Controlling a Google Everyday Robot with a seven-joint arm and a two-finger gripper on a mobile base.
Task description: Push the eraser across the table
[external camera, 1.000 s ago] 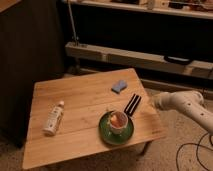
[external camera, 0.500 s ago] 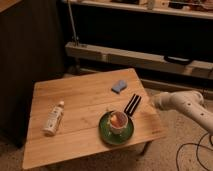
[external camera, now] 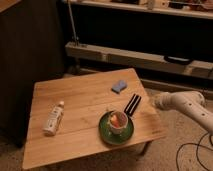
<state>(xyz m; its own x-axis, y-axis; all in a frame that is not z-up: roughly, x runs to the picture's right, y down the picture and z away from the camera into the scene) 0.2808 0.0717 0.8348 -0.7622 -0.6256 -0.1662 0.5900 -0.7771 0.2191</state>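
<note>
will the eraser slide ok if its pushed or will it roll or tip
The eraser lies flat and low on the table, so it should slide, not roll or tip. Pushed off-centre, the long block may swivel. The gripper sits at the table edge beside it; the nearby cup might get bumped.

Bottle, blue pad, cup on green plate

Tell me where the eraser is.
In the camera view the eraser lies on the table near its right edge, between the light-blue pad and the cup; the gripper is just right of it.
</note>
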